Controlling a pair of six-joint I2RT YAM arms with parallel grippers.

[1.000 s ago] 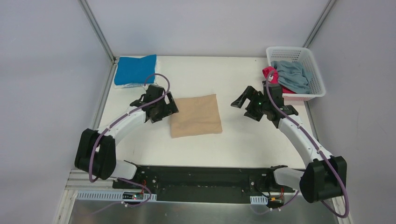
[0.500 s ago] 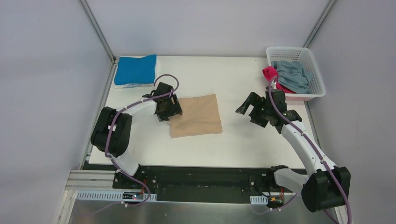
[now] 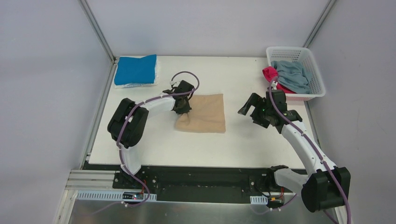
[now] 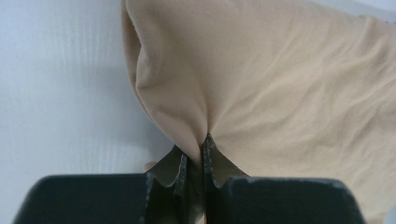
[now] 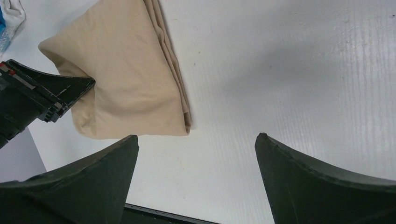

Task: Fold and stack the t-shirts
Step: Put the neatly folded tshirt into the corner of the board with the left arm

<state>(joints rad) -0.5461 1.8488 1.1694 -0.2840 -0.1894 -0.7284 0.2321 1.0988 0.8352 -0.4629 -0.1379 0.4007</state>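
At the middle of the white table (image 3: pixel 243 144), the left claw (image 4: pixel 203 154) pinches the left edge of the folded tan cloth t-shirt (image 3: pixel 208 116), bunching it. Right of it, the right claw (image 3: pixel 250 105) hangs wide open, empty. A folded bright blue t-shirt (image 3: pixel 135 69) lies far left.

Tan t-shirt (image 3: pixel 205 116) folded centrally (left edge bunched up); blue t-shirt (image 3: pixel 136 70) folded far-left; grey-blue t-shirt (image 3: pixel 293 74), pink t-shirt (image 3: pixel 270 73) crumpled far-right.
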